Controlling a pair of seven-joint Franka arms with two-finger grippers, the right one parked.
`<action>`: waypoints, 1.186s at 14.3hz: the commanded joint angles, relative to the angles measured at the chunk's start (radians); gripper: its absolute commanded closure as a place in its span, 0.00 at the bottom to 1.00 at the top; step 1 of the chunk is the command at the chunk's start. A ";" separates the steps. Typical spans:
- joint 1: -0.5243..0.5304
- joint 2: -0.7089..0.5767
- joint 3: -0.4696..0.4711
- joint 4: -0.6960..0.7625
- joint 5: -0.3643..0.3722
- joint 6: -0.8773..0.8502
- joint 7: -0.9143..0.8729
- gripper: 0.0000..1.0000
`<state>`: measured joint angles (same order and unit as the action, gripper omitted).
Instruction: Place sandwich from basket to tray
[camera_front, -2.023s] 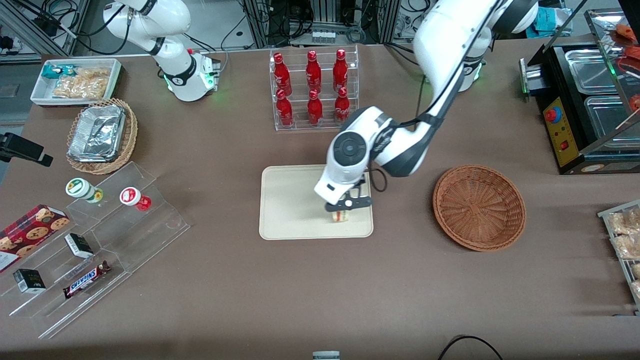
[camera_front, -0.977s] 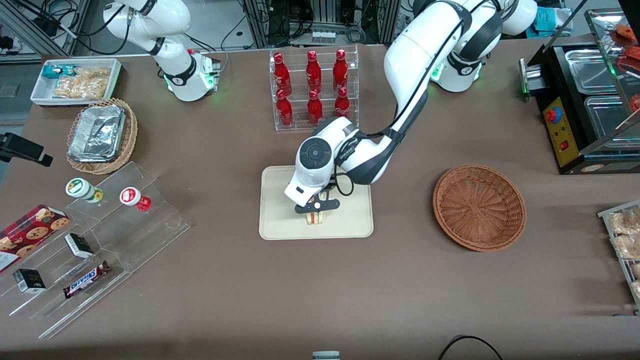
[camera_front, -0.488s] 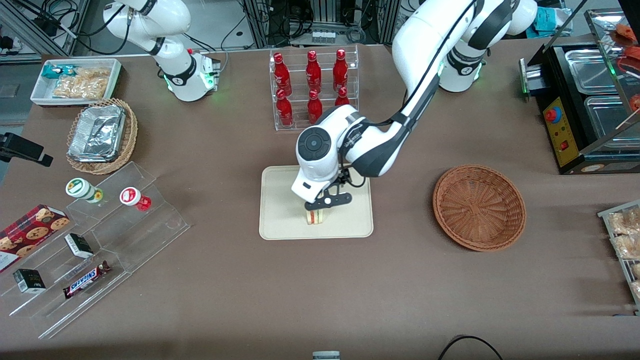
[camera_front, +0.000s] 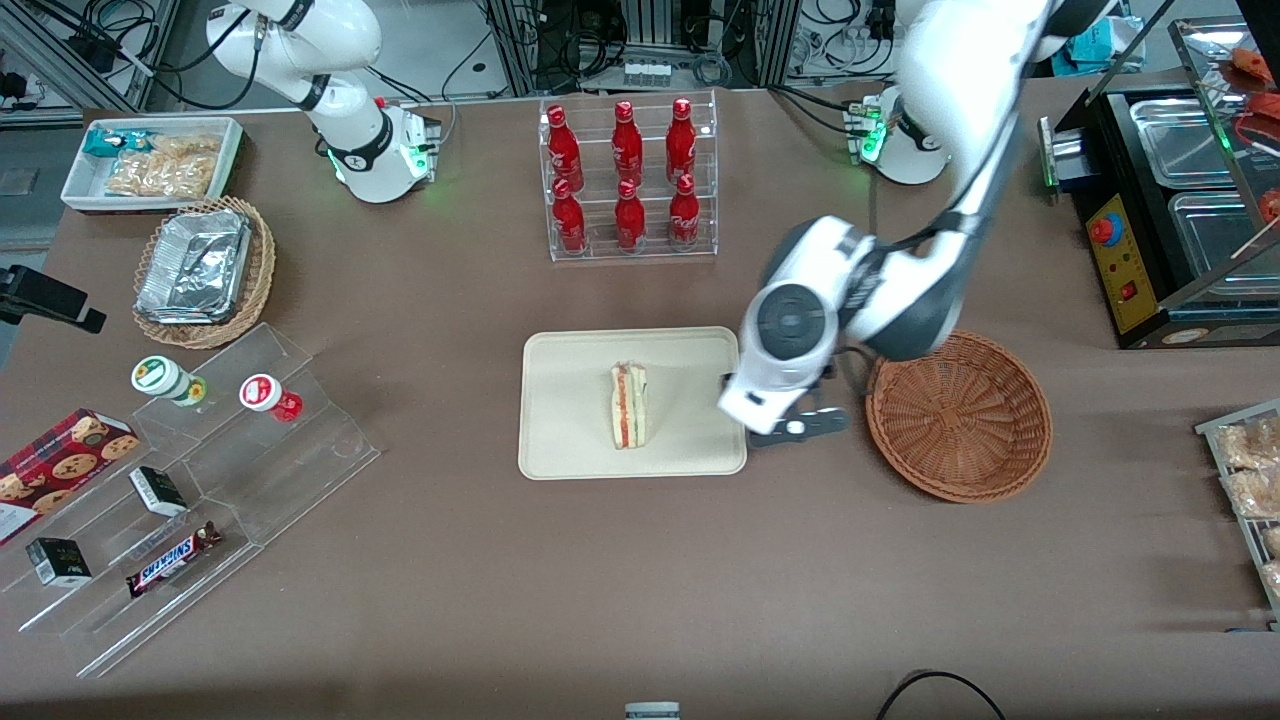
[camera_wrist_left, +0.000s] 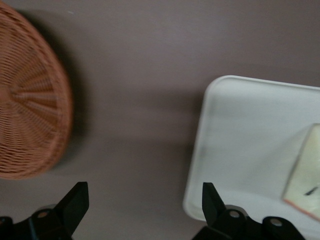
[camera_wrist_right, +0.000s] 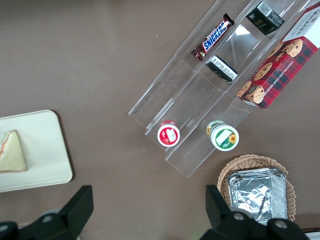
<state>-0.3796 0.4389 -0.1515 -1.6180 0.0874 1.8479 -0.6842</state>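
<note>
**Sandwich on the tray, gripper above the bare table**

While the sandwich (camera_front: 629, 405) stands on edge on the tray (camera_front: 560, 440), roughly at its middle, the gripper (camera_front: 797, 428) hangs over the brown table (camera_front: 640, 580) in the gap between the tray and the basket (camera_front: 958, 415). Its two dark fingers (camera_wrist_left: 75, 200) are spread wide and grasp nothing; the left wrist view shows bare tabletop between them, with the tray's rounded corner at one fingertip and the basket's woven rim off to the other. The sandwich rests with its striped cut edge of red, orange and green turned upward, clear of the tray's raised rim on every side. The basket holds nothing visible and sits toward the working arm's end, near the tray but apart from it. Farther from the front camera than the tray stands a clear rack of red bottles (camera_front: 627, 180). Toward the parked arm's end, a stepped clear display (camera_front: 230, 480) carries a Snickers bar (camera_front: 172, 558) and two small cups (camera_front: 168, 381)
</note>
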 joint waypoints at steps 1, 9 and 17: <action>0.083 -0.224 -0.011 -0.233 -0.017 0.007 0.160 0.00; 0.309 -0.430 -0.016 -0.205 -0.035 -0.252 0.569 0.00; 0.466 -0.465 -0.005 -0.017 -0.031 -0.345 0.729 0.00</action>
<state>0.0776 -0.0115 -0.1493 -1.6472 0.0657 1.5245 0.0397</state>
